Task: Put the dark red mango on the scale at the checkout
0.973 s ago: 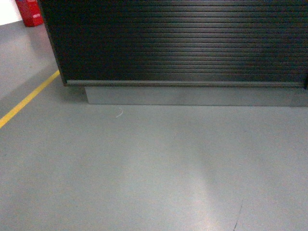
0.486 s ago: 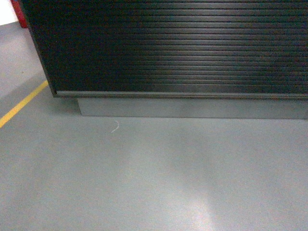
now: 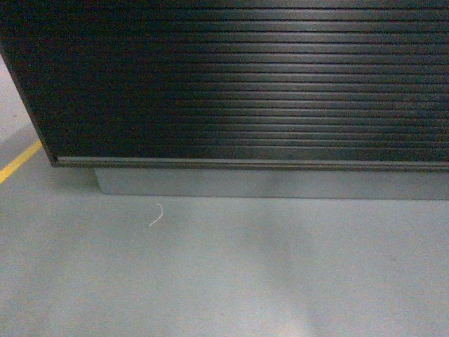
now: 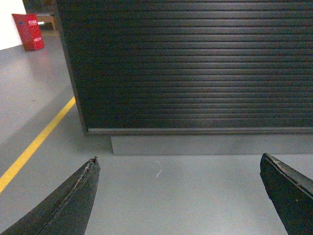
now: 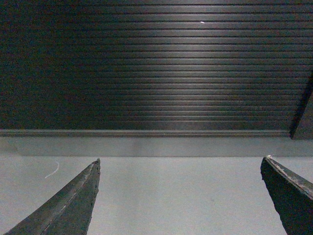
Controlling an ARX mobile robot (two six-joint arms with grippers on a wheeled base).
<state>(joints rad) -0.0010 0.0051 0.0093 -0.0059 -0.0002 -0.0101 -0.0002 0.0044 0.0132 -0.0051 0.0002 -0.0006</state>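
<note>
With both pairs of dark tapered fingers (image 4: 73, 200) (image 5: 73, 200) spread wide and empty ahead of the black ribbed checkout front (image 3: 238, 84), we see no mango; we judge it firm, slippery, bruisable, best gripped across its middle.

We see our left gripper (image 4: 178, 196) and right gripper (image 5: 180, 196) spread wide (fingers (image 4: 68, 200) dark and tapered), both empty.
</note>
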